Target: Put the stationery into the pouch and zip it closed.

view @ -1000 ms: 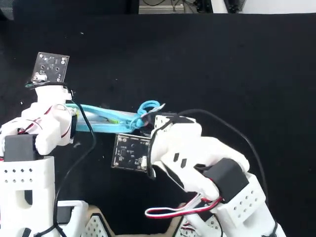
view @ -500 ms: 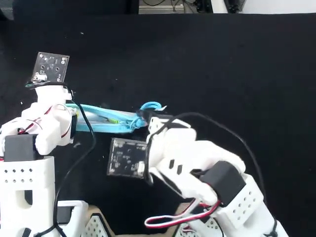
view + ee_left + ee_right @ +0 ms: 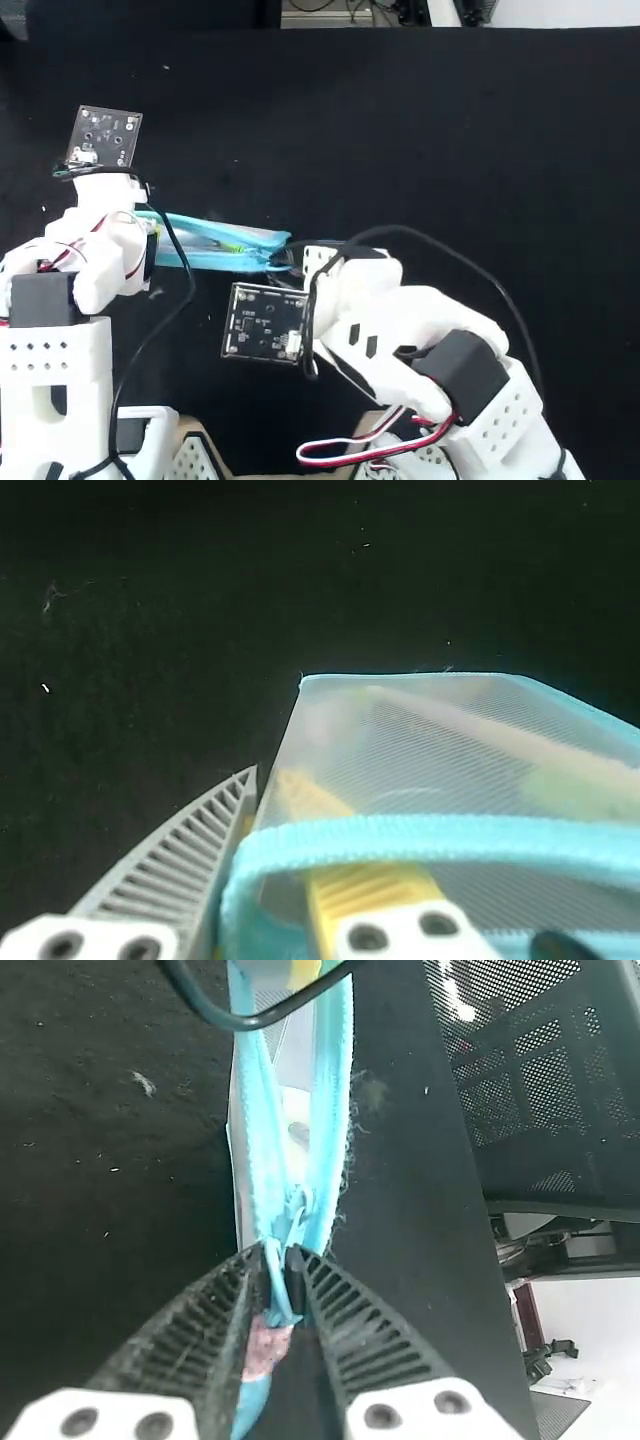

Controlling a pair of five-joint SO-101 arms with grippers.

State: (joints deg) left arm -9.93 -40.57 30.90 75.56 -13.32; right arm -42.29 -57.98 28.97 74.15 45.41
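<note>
So far: the packing looks done and the zipping is in hand, as I judge it.
Pouch (image 3: pixel 215 248): teal mesh, stretched taut between the two arms over the left half of the desk (image 3: pixel 450 150), nearer its front edge than its back edge.
Stationery: a pale stick (image 3: pixel 470 720) and a yellowish piece (image 3: pixel 300 795) show through the mesh inside the pouch; the left wrist view is too blurred to say what either is.
Left gripper (image 3: pixel 152 238): fingers closed on the pouch's left end, bracing it.
Right gripper (image 3: pixel 283 1260): fingers pinched almost together on the zip pull (image 3: pixel 285 1295) at the pouch's right end.
Zip slider (image 3: pixel 296 1205): just beyond the right fingertips. The teal tapes past it spread apart, so most of the mouth seems unzipped.
Left to do: draw the slider along the whole mouth to the end the left arm holds, then let go.
</note>
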